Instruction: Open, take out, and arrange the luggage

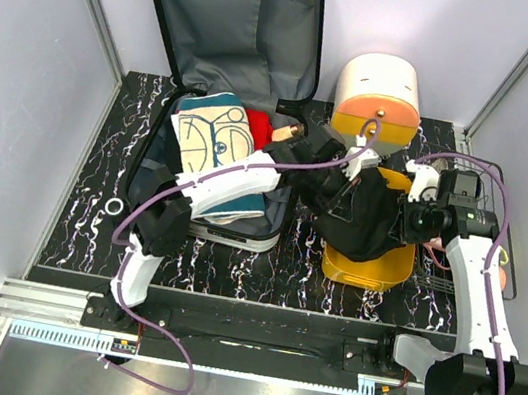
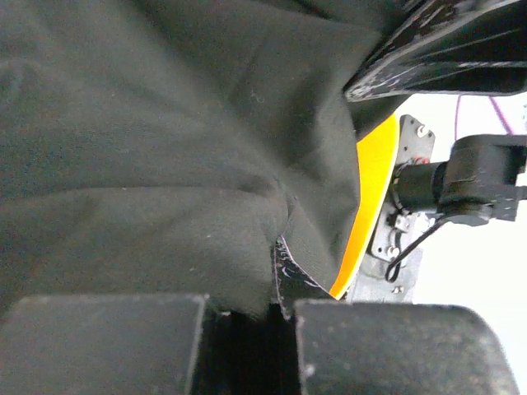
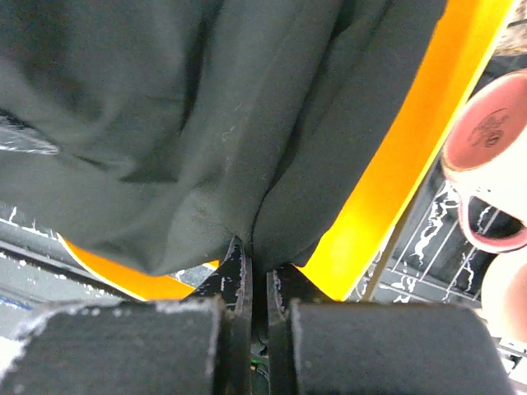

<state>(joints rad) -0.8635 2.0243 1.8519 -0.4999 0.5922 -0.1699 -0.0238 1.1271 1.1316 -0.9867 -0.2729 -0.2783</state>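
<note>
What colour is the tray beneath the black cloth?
Orange-yellow; the tray shows best in the right wrist view.

Left arm (image 1: pixel 236 185) and right arm (image 1: pixel 481 285): white shells, black joints, a purple cable (image 1: pixel 124 220) looping along each; right gripper (image 3: pixel 257 267) black, edges scuffed white.

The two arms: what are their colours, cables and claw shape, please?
The left arm and right arm have white shells with black joints and black bases. A purple cable runs along each. The left claw and right claw are black, flat-sided and scuffed.
</note>
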